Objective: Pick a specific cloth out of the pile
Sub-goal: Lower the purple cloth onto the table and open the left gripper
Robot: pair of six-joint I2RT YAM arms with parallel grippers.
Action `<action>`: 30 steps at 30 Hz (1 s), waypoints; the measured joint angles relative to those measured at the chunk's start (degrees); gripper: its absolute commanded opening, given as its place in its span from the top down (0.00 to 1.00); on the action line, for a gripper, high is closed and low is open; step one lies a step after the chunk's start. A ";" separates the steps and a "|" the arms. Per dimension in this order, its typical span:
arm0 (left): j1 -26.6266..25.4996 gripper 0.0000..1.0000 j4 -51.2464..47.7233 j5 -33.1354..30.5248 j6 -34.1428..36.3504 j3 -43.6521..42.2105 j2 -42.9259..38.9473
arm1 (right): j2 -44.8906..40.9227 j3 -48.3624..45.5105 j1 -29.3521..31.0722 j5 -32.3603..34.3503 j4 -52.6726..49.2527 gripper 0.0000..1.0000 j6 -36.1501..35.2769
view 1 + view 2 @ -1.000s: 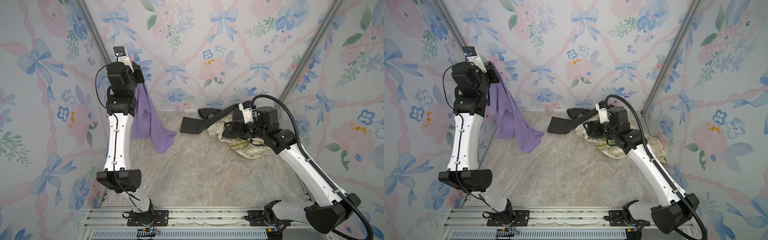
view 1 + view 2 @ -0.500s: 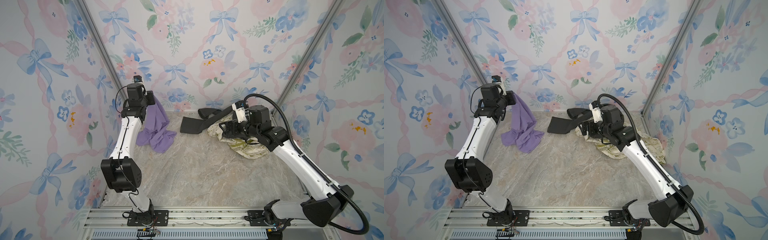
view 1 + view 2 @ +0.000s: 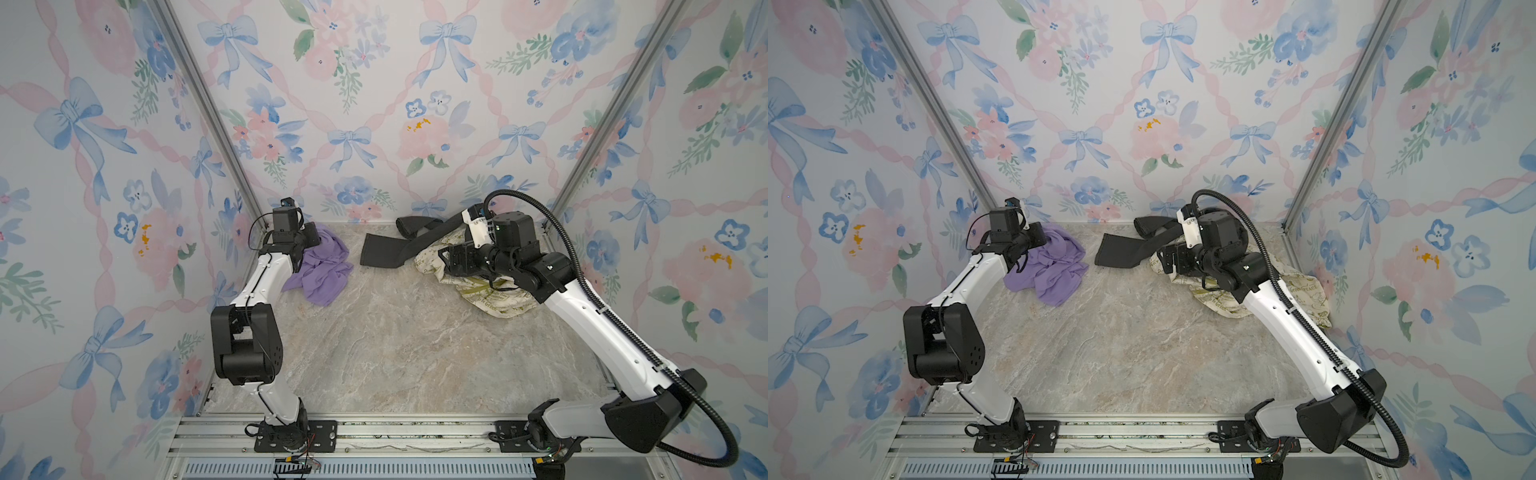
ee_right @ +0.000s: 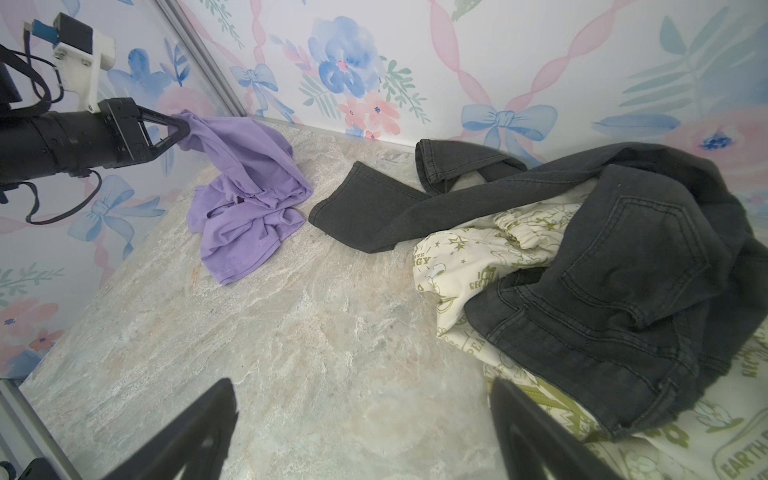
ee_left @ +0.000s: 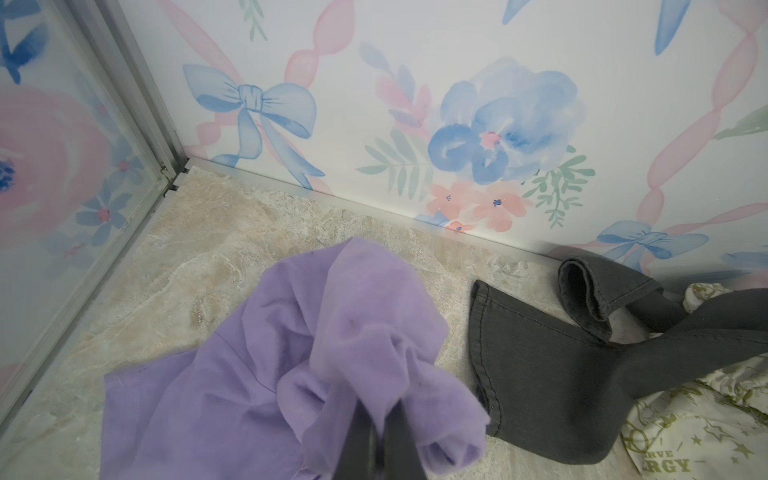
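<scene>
The only readable lettering is olive-green print on the crumpled cream fabric (image 4: 469,253) lying in the rumpled pile of clothes (image 4: 623,270). The right wrist view shows "EARTH" inside an outlined label, "I LOVE" above a cut-off "REC", and the fragment "PEA". The left wrist view shows "RVE" over "RGY" on the same fabric (image 5: 685,432). In a top view the fabric (image 3: 1308,291) carries small words that look like "GREEN PEACE", too small to be sure.
</scene>
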 measured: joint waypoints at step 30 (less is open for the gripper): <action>5.77 0.75 2.75 1.49 -3.50 -26.01 -7.87 | 3.82 0.98 0.11 0.85 -3.26 0.03 -1.64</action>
